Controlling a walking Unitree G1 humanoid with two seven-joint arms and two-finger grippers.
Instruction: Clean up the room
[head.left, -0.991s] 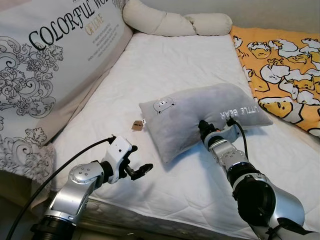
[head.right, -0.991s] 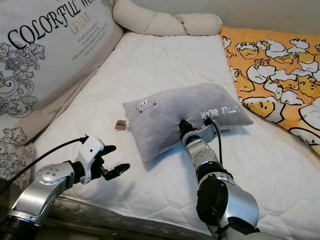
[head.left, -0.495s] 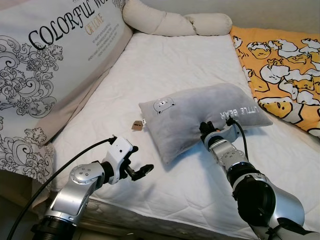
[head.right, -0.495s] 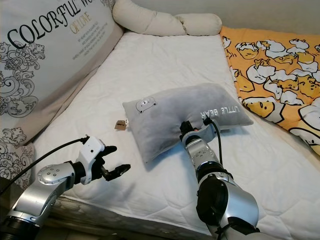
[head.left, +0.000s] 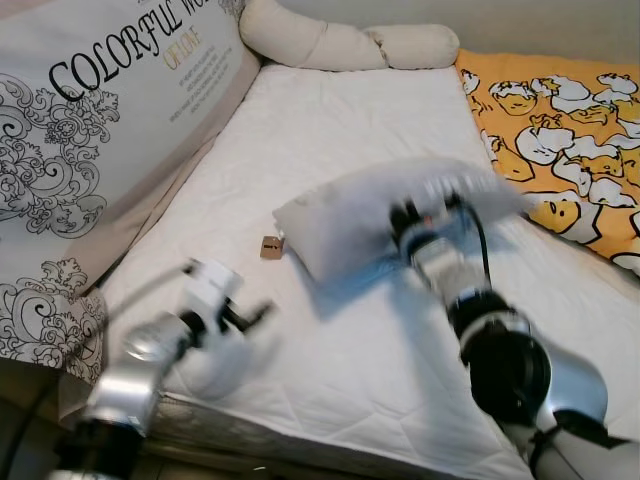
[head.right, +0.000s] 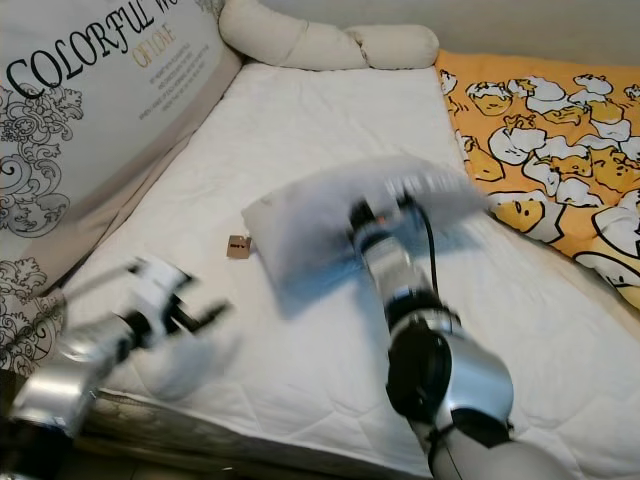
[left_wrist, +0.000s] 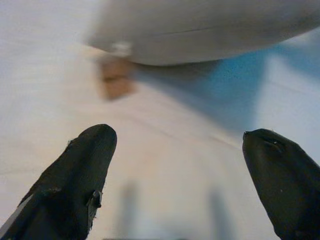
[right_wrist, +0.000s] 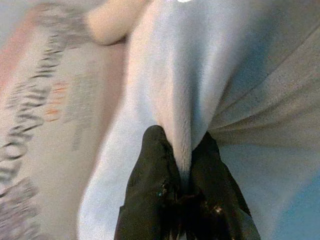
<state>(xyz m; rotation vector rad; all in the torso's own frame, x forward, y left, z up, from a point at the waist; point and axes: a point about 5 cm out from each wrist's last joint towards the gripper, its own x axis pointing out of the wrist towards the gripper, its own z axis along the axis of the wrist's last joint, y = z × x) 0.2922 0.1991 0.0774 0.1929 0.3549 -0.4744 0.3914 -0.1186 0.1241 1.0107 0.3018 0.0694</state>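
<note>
White quilted bed (head.left: 330, 120) takes up most of the frame. Right gripper (right_wrist: 186, 165), mid-frame, is clamped on a fold of the grey pillow (head.left: 345, 215), and compared to a moment back the pillow is now blurred and riding higher, casting a shadow, so it looks like it's getting lifted off the mattress. Left gripper (left_wrist: 180, 165), lower left, hangs spread apart over the sheet, holding nothing. A small brown tag (head.left: 270, 246) lies just beside the pillow's left corner. Seems the tidy-up is properly underway.
</note>
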